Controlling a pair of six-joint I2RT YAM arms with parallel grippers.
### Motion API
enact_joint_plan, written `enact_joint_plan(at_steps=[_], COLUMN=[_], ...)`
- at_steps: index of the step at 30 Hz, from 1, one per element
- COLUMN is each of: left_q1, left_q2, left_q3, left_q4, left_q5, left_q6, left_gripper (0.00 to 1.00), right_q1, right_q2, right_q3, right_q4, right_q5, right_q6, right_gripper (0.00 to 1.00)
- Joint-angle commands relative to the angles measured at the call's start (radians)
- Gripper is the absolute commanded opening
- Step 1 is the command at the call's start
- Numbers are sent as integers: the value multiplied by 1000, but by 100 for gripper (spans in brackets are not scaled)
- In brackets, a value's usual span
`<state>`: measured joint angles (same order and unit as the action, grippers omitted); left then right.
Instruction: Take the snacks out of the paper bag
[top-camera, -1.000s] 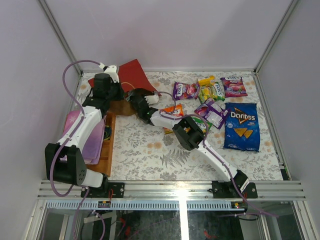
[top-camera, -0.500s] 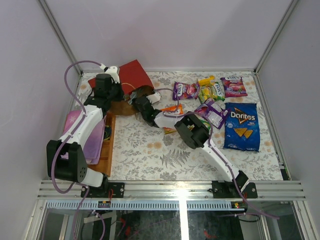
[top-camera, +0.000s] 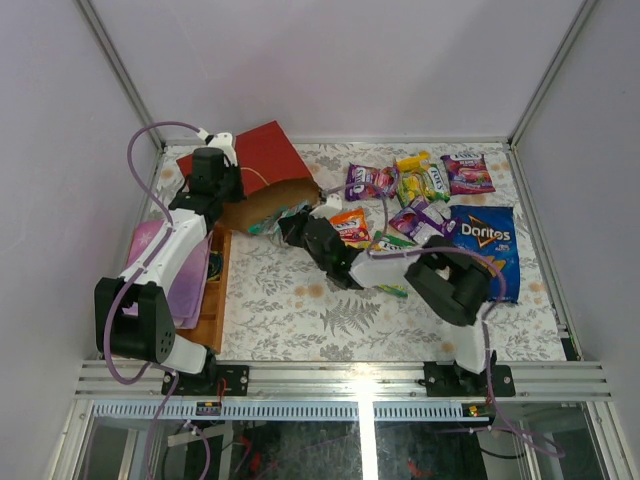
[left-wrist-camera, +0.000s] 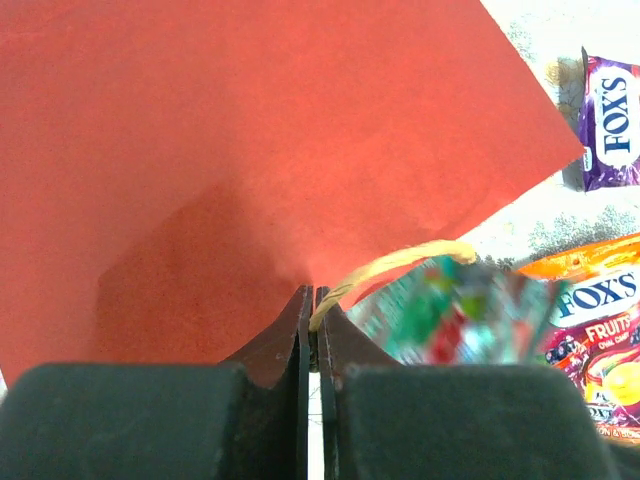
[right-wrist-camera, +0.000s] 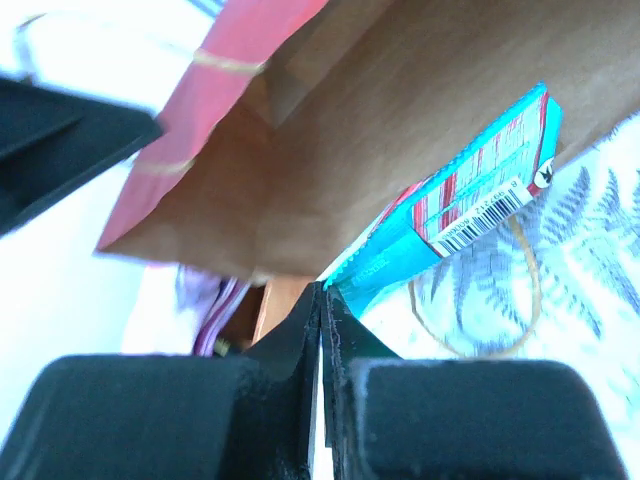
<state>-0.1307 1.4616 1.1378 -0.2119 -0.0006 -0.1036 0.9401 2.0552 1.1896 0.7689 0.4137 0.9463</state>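
The paper bag (top-camera: 262, 160) lies on its side at the back left, red outside, with its brown mouth facing the front. My left gripper (left-wrist-camera: 315, 300) is shut on the bag's tan cord handle (left-wrist-camera: 400, 262) and holds that side up. My right gripper (right-wrist-camera: 322, 290) is shut on the corner of a teal packet (right-wrist-camera: 470, 210), which hangs half out of the bag's brown mouth (right-wrist-camera: 400, 110). In the top view the teal packet (top-camera: 268, 222) sits just at the mouth, left of the right gripper (top-camera: 288, 226). Several other snacks lie to the right: an orange packet (top-camera: 350, 224), a purple packet (top-camera: 370, 181) and the blue Doritos bag (top-camera: 482, 250).
A wooden tray (top-camera: 216, 300) with a flat pink-purple item (top-camera: 175, 275) lies along the left edge by the left arm. The bag's second cord handle (right-wrist-camera: 525, 300) loops on the floral tablecloth. Slanted enclosure walls (top-camera: 90, 130) close in both sides.
My right gripper shut and has drawn back from inside the bag toward the right, pulling the teal packet to the mouth. Its elbow swung right. The left gripper kept hold of the handle.
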Motion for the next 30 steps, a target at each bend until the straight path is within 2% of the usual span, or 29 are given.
enact_joint_plan(at_steps=[1,7,13,16,20,23,26,30], left_q1=[5,5,5,5,5,6,7,9], left_q2=[7,7,7,7,3,-16,-27,-22], left_q3=[35,40,37,39,37,23,12,11], left_q4=[16,14,13,14,7,8,12,17], left_q5=[-57,-77,-82,-89,-99,-125,-131,-115], left_q6=[-16,-20,-22,-25,-20,-11,-6,-4], left_gripper=[0,0,0,0,0,0,0,0], right_q1=[65,82,110,125,152,165,165,153], right_q2=[-277,-566,-742,-715,-607,-552,-567,-621], right_q3=[-192,-370,-404,-353,-216,-175,-245,-407], right_q4=[158,133,5,-31,-36,-6,22,-30], right_q5=[11,-133,-217,-267,-418,-533,-497,-358], right_q6=[-188,-354,-498,-536,-534,-499,-460,-433], right_gripper=[0,0,0,0,0,0,0,0])
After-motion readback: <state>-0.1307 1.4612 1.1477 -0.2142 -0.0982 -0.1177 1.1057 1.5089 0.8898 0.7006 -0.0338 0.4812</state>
